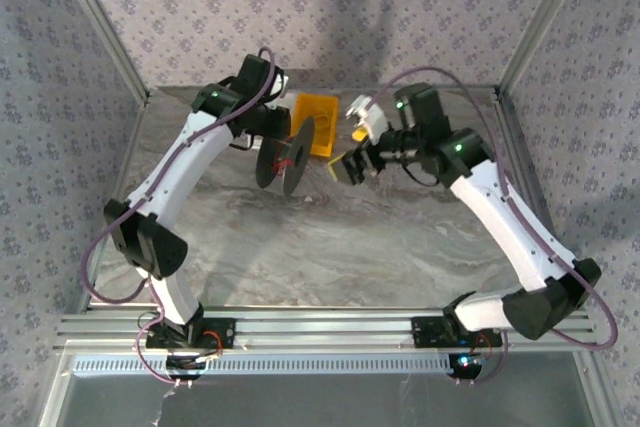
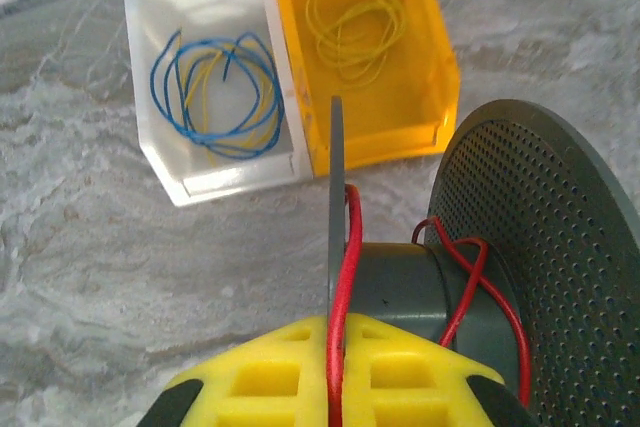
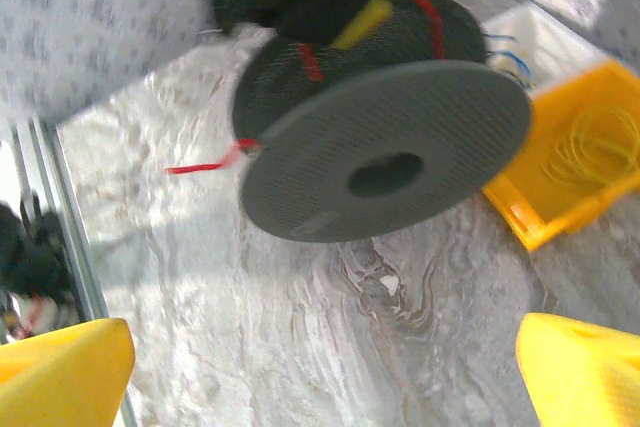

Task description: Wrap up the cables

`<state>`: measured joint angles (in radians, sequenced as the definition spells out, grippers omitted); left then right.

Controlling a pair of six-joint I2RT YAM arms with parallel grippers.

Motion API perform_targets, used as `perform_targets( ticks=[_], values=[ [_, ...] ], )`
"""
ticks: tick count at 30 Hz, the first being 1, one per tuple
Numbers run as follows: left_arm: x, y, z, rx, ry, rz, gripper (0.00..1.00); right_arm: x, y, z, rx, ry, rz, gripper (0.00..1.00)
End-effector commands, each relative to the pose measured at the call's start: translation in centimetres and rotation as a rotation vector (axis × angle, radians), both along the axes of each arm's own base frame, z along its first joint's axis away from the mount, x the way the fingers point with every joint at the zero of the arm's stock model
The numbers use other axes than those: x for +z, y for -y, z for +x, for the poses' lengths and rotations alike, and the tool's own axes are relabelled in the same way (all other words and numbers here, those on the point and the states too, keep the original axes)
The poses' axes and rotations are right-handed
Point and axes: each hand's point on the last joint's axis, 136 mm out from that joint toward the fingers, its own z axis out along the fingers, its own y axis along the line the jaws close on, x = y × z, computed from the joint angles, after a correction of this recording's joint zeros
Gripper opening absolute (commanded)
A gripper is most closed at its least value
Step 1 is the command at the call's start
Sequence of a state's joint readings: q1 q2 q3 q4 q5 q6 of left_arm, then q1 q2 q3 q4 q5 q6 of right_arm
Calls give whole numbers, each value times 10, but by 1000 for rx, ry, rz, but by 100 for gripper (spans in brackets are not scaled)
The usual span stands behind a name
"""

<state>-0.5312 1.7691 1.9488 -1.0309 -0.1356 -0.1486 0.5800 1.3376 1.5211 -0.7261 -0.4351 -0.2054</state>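
Top view: the left pincer [image 1: 275,147] sat centre-left, jaws squeezed together on the flange edge of the dark grey spool [image 1: 300,155]. From the left wrist view the red cable [image 2: 345,267] ran straight down between its yellow pads [image 2: 260,377] alongside that flange, with a couple of loops over the hub further right. Over on the right, the right pincer [image 3: 320,377] hung above the table [image 3: 300,327] with jaws spread wide and holding nothing. The spool sat just ahead of it, a loose red tail poking out at its left.
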Motion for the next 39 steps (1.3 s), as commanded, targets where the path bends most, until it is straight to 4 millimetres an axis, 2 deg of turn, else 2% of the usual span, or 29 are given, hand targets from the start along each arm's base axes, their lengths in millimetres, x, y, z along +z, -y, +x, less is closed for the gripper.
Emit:
perform_targets(
  ticks=[1, 3, 7, 13, 19, 27, 33, 37, 39],
  values=[
    [16, -6, -5, 34, -17, 24, 0, -2, 1, -9, 44, 275, -170, 100],
    [11, -2, -7, 32, -60, 35, 0, 0, -8, -16, 77, 353, -173, 100],
    [5, 4, -10, 16, -94, 99, 0, -1, -22, -25, 139, 485, -189, 94],
    [4, 9, -14, 5, -94, 132, 0, 0, -34, -22, 131, 562, -178, 79],
    [0, 14, -16, -8, -102, 130, 0, -3, -48, -19, 165, 549, -175, 74],
    [-4, 21, -15, -23, -112, 112, 0, -17, -72, -20, 228, 521, -208, 67],
    [-6, 24, -15, -34, -115, 111, 0, -21, -81, -17, 236, 522, -228, 62],
    [-6, 27, -16, -41, -113, 109, 0, -27, -84, -15, 242, 510, -250, 55],
    [-6, 27, -16, -44, -114, 108, 0, -30, -86, -14, 246, 504, -257, 48]
  ],
)
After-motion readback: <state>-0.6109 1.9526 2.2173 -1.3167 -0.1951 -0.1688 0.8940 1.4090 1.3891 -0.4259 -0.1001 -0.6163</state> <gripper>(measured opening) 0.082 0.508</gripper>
